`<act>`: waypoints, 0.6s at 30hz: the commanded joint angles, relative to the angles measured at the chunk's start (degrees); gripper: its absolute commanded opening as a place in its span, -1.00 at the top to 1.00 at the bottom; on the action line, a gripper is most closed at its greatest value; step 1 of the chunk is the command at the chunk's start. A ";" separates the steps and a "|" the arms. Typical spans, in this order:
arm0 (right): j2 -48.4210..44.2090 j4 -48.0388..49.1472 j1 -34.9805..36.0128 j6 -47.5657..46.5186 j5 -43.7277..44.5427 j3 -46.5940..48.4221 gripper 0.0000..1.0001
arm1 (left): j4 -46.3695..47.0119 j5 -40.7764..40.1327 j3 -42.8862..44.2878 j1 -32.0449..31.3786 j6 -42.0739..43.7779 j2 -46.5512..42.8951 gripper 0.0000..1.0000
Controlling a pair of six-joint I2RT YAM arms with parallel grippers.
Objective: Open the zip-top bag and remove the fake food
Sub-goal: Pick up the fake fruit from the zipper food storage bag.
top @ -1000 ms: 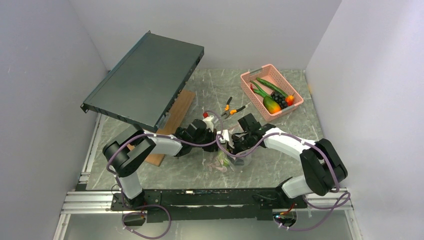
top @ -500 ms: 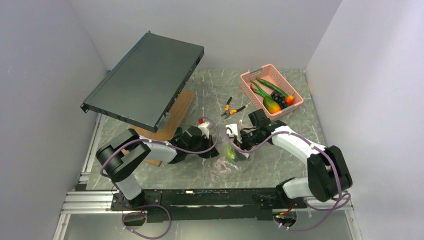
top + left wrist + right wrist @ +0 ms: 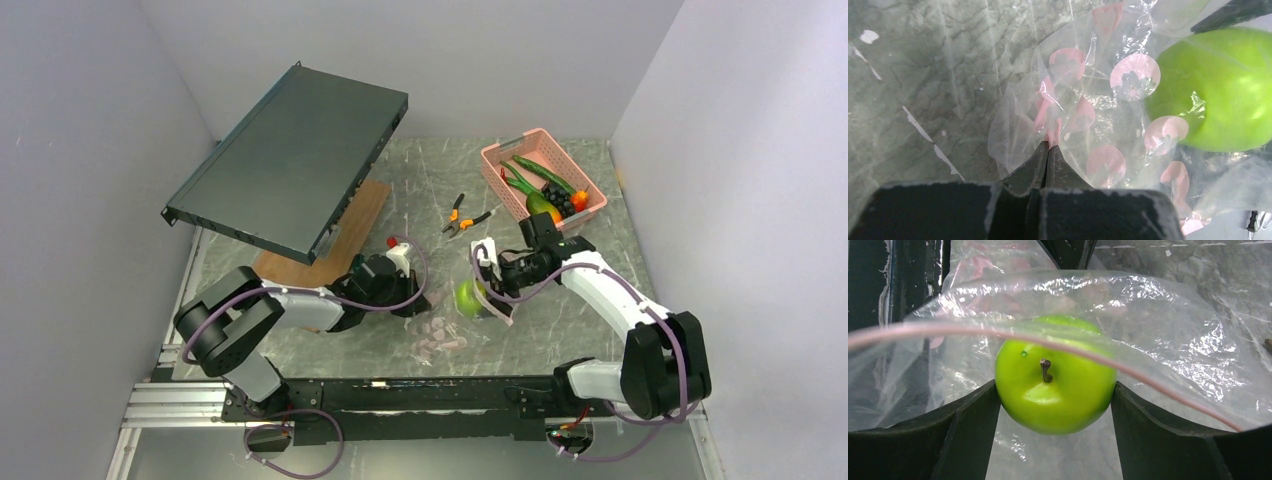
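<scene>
From above, the left gripper (image 3: 420,300) is seen low over the marbled table (image 3: 580,330), at the left edge of the clear bag (image 3: 440,338), which lies crumpled near the front middle of the table. The right gripper (image 3: 480,298) is placed just right of it, with a green apple (image 3: 465,297) at its tip. The rest of the toy produce (image 3: 545,195) is found in the pink basket (image 3: 520,141) at the far right, and orange-handled pliers (image 3: 460,218) are noted between basket and bag. A dark flat panel (image 3: 290,160) is propped over a wooden board (image 3: 345,235) at the far left. In the left wrist view, the left jaws are pressed together on a fold of the bag's pink-spotted plastic, with the apple seen through the plastic at upper right. In the right wrist view, the apple is clamped stem-up between the two fingers (image 3: 973,415) of the right gripper at the bag's mouth. The pale pink zip strip (image 3: 1158,385) is stretched across its upper part, and only the part above the strip is veiled by plastic.
</scene>
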 commanded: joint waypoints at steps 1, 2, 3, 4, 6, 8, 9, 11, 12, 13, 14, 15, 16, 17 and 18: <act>-2.96 -3.47 -2.16 -3.27 -5.41 2.84 0.69 | -3.54 -3.05 0.03 0.40 1.81 -3.06 1.00; -3.32 -3.86 -2.51 -3.47 -5.83 2.95 0.70 | -4.37 -3.51 0.21 0.36 2.21 -3.45 1.00; -3.52 -4.26 -2.84 -3.61 -6.39 3.08 0.72 | -5.14 -4.00 0.35 0.34 2.57 -3.89 1.00; -3.64 -4.73 -3.20 -3.83 -6.88 3.25 0.72 | -5.87 -4.44 0.57 0.40 2.87 -4.25 1.00; -3.85 -5.56 -3.81 -4.24 -7.78 3.60 0.72 | -7.00 -5.14 0.85 0.33 3.43 -4.92 1.00; -3.94 -6.40 -4.39 -4.68 -8.41 3.97 0.73 | -7.73 -5.62 1.05 0.41 3.72 -5.30 1.00; -4.03 -6.82 -4.70 -4.91 -8.67 4.21 0.73 | -7.97 -5.80 1.09 0.41 3.83 -5.39 1.00; -3.98 -7.93 -5.15 -5.54 -8.99 4.58 0.73 | -8.40 -6.26 1.16 0.46 4.03 -5.65 1.00; -3.91 -8.35 -5.41 -5.82 -9.09 4.81 0.73 | -8.66 -6.50 1.17 0.48 4.12 -5.79 1.00; -3.84 -9.06 -5.68 -6.29 -9.23 5.08 0.73 | -8.78 -6.69 1.17 0.43 4.24 -5.87 1.00; -3.74 -9.94 -5.96 -6.85 -9.37 5.44 0.73 | -8.93 -6.86 1.09 0.49 4.23 -6.12 1.00; -3.66 -10.59 -6.36 -7.23 -9.56 5.66 0.73 | -9.11 -7.15 1.04 0.46 4.28 -6.29 1.00; -3.50 -11.34 -6.76 -7.80 -9.90 5.90 0.73 | -9.24 -7.38 1.00 0.45 4.38 -6.51 1.00; -3.35 -12.14 -7.22 -8.39 -10.07 6.10 0.73 | -9.54 -7.72 0.92 0.42 4.41 -6.74 1.00; -3.34 -12.69 -7.58 -8.86 -10.30 6.32 0.73 | -9.70 -8.03 0.83 0.46 4.43 -7.00 1.00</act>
